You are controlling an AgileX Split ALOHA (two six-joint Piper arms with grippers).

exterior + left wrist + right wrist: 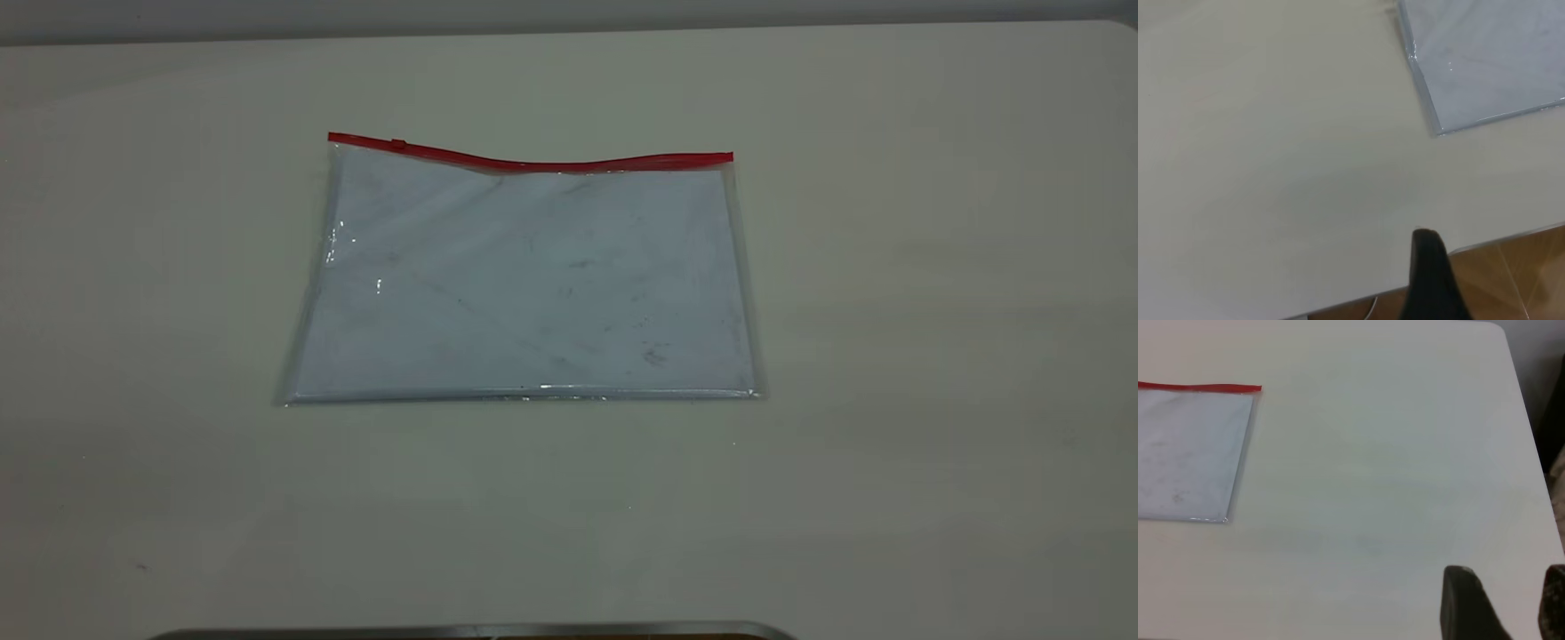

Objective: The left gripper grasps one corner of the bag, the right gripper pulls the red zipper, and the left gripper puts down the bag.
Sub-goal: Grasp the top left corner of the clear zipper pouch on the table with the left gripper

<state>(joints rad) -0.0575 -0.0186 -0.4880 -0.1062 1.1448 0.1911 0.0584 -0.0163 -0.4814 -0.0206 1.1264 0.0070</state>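
Note:
The bag [524, 284] lies flat on the white table, a clear pouch with white sheets inside. The red zipper [533, 164] runs along its far edge, with the small slider tab [398, 143] near the left end. Neither gripper shows in the exterior view. The left gripper [1501, 257] hovers near the table's front edge, far from the bag [1485, 60]; only one of its fingers [1428, 280] shows, with bare space beside it. The right gripper [1508, 577] is open and empty, well to the side of the bag [1191, 453] and its red-strip corner [1258, 389].
The table's metal-trimmed front edge [471, 631] runs along the bottom of the exterior view. The left wrist view shows that edge [1511, 237] with wooden floor [1525, 280] beyond it. The right wrist view shows the table's side edge [1533, 447].

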